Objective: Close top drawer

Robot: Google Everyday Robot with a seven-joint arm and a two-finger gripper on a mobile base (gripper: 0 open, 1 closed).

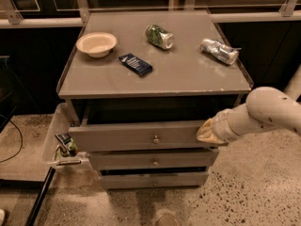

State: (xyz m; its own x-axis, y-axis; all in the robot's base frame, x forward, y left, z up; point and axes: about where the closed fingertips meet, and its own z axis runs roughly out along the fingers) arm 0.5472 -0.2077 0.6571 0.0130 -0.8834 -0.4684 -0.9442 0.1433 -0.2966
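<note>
Top drawer (136, 136), uppermost of three in a grey cabinet, stands pulled partway out, its front forward of the two lower drawer fronts (153, 161) beneath its knob (155, 138). The gripper (207, 133) lies well right of the knob, against the right end of the front, with the pale arm (270, 111) running off further right. It is nearly closed.

Risks, as judged:
- A push applied this far right of the knob may skew the drawer on its runners and jam it short of shut.
- The tip sits near the front's right edge and could slip off sideways.
- A hard stop could jolt the cabinet top (188, 79) above the knob and set rolling the green can (159, 36) and the crushed silver can (219, 51), both lying on their sides.

Containers:
- The drawer cavity, directly above and behind the knob, is dark. Its contents cannot be told.
- A cream bowl (96, 43), up and left of the knob, appears empty. A dark blue packet (135, 64) lies loose between bowl and knob.
- A clear side bin (52, 126), far left of the knob, holds a small green-and-dark item (66, 144).
</note>
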